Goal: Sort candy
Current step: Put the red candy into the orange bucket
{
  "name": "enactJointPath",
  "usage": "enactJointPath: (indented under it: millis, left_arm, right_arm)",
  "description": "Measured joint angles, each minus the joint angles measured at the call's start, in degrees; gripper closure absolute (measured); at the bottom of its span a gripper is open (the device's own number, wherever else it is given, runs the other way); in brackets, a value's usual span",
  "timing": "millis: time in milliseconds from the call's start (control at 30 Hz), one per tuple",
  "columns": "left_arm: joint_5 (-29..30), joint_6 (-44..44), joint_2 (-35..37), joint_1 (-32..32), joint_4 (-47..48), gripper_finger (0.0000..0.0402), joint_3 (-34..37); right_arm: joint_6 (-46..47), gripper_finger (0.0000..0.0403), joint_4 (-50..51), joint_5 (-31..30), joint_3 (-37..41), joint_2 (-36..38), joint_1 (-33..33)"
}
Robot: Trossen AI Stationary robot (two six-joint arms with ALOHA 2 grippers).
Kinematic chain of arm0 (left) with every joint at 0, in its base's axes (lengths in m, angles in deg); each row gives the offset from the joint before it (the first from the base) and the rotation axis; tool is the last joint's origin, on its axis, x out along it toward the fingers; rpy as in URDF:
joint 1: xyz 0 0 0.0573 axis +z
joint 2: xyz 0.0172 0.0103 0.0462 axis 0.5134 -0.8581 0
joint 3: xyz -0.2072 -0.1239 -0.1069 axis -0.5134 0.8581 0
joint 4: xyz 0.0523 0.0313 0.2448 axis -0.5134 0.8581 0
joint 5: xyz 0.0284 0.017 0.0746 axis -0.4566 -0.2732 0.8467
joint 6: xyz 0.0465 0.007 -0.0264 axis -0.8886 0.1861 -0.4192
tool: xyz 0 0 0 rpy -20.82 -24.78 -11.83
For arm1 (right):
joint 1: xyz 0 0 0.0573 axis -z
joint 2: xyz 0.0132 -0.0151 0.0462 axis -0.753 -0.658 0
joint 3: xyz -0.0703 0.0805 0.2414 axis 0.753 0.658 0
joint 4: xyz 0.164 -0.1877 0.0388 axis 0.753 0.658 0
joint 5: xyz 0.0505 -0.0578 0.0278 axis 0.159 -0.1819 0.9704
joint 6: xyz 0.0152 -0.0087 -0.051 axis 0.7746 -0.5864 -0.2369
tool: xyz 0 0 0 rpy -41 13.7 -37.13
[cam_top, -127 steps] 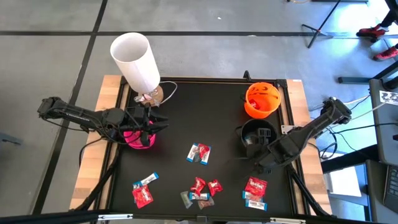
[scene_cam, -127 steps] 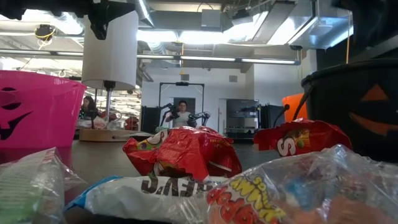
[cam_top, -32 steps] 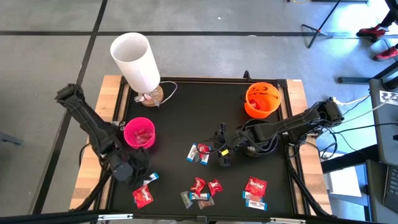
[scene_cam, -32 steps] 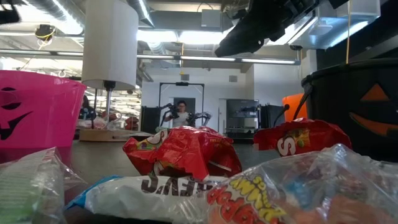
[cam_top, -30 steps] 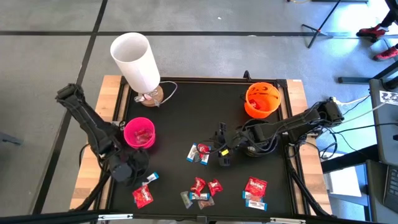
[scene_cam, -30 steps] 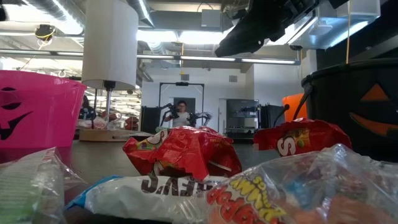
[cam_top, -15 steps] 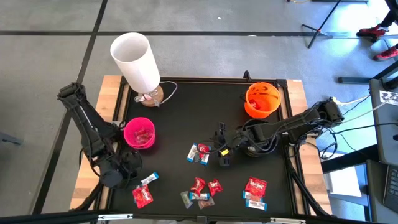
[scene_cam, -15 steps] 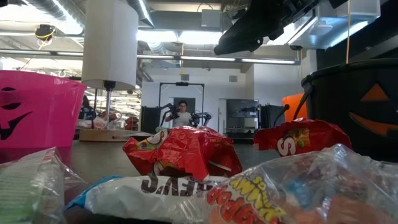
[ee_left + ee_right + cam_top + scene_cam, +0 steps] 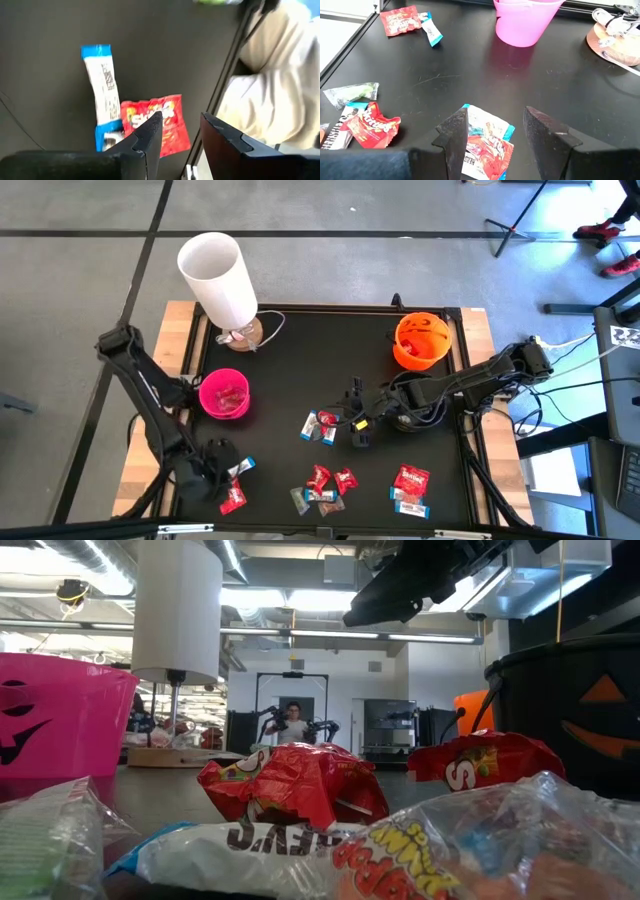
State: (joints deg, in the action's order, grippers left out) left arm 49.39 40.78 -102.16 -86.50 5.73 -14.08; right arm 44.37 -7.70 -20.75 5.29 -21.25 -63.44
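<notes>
Now I see the left gripper (image 9: 180, 132) over a red candy pack (image 9: 157, 125) — jaws apart; right gripper (image 9: 492, 130) over blue-and-red candy (image 9: 485, 142) — jaws apart too.

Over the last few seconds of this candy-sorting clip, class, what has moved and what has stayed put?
The left claw left the pink bowl and swung to the table's near left corner; it now hovers open over a red candy and a blue-and-white candy. The right claw came from beside the black bowl to the middle packets, open. Bowls and candy have not moved.
</notes>
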Motion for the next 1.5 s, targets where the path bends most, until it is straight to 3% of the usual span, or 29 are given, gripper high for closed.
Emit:
enactJointPath:
  millis: [233,633,800,1500]
  left_arm:
    - [-7.7,4.2,-5.2,-2.4,-2.3,0.0278,0.0]
    - [-4.9,6.7,-11.2,-3.8,-4.3,0.0278,0.1]
    - [-4.9,3.5,-13.3,-3.8,-5.5,0.0278,0.1]
    - [-4.1,2.2,-15.7,-3.8,-2.2,0.0278,0.1]
  right_arm:
    - [0.0,0.0214,0.0,0.0,0.0,0.0,0.0]
    - [0.0,0.0214,-1.3,0.0,0.0,0.0,0.0]
    - [0.0,0.0214,-1.3,0.0,0.0,0.0,0.0]
    - [-0.9,0.0214,-1.4,0.0,0.0,0.0,0.0]
